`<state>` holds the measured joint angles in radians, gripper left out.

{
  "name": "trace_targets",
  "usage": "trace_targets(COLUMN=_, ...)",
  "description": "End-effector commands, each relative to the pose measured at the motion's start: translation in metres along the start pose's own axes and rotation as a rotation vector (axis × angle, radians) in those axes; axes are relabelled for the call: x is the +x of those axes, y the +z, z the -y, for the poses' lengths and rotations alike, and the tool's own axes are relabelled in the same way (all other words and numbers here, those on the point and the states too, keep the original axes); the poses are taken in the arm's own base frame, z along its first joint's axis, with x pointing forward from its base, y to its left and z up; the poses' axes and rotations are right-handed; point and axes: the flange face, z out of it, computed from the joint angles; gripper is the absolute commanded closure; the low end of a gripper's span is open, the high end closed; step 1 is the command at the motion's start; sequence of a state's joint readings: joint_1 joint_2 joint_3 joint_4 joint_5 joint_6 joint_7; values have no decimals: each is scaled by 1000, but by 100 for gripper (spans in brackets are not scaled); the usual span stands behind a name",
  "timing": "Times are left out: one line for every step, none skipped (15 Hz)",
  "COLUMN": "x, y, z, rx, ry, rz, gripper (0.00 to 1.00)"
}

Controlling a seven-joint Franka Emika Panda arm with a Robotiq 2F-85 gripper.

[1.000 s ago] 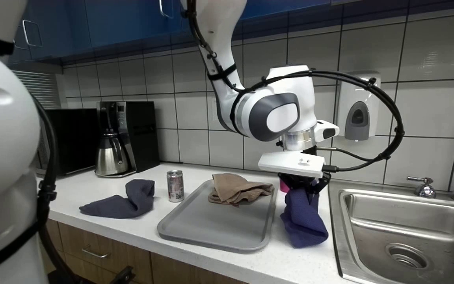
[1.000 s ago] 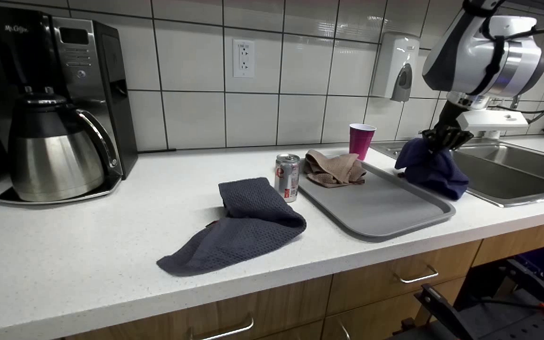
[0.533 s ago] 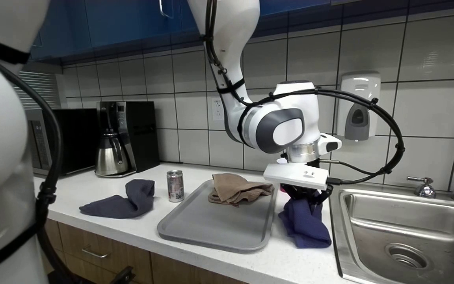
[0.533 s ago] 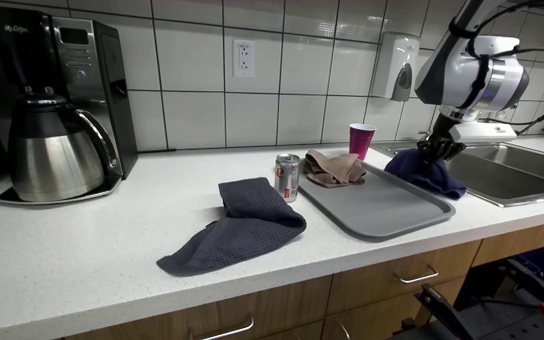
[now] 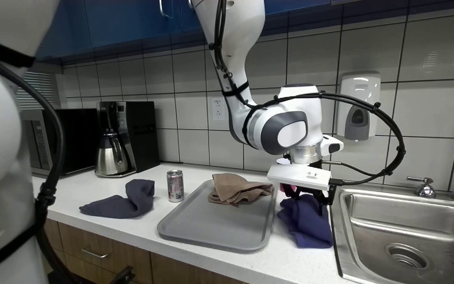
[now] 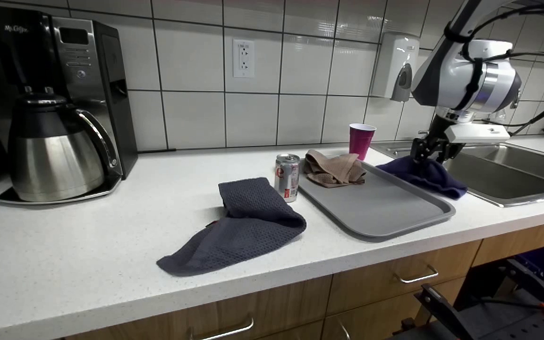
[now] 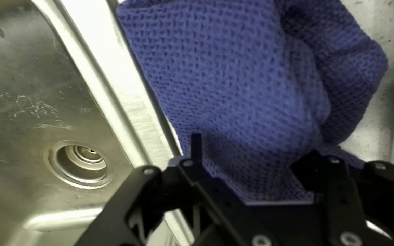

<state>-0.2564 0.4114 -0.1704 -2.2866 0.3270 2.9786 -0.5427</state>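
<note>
A crumpled blue-purple cloth (image 7: 231,68) rests on the counter between the grey tray and the sink; in both exterior views it sits directly under my gripper. The gripper (image 7: 251,157) stands open, its black fingers (image 7: 196,147) spread apart over the cloth's near part. Fabric shows in the gap between them, but neither finger pinches it. In an exterior view the open gripper (image 5: 307,203) is low over the top of the cloth (image 5: 309,228), one fingertip against or just in front of it. Exact contact cannot be told.
The grey tray (image 5: 219,228) carries a brown cloth (image 5: 239,188). Left of it stand a can (image 5: 175,186) and a dark grey cloth (image 6: 248,231). A pink cup (image 6: 361,140) is behind the tray, a coffee maker (image 6: 88,94) at far left. The sink (image 5: 408,236) borders the blue-purple cloth.
My gripper has come down with the blue-purple cloth, which has slumped lower onto the counter. In the last half second its fingers have opened and let go of the cloth.
</note>
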Motion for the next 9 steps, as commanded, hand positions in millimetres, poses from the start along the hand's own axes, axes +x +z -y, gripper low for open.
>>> trace_targets(x=6, y=-7, z=-1, rx=20, ry=-8, rz=-3, gripper=4)
trace_targets(x=5, y=-8, z=1, rx=19, ry=-8, rz=-4, gripper=0)
trace_targets(x=4, y=-10, z=1, rx=18, ry=-7, rz=-5, gripper=0)
trace_targets(x=4, y=-12, z=2, rx=17, ry=-5, rz=-5, gripper=0)
trace_targets(x=3, y=-14, z=3, rx=16, ry=-3, rz=-5, gripper=0)
trace_targets(x=2, y=-17, z=4, rx=15, ry=1, rz=-6, gripper=0)
trace_targets(x=2, y=-19, z=4, rx=15, ry=5, rz=-7, gripper=0)
trace_targets(x=2, y=-21, z=6, rx=16, ry=8, rz=-9, gripper=0)
trace_targets(x=1, y=-24, z=7, rx=16, ry=12, rz=-12, gripper=0)
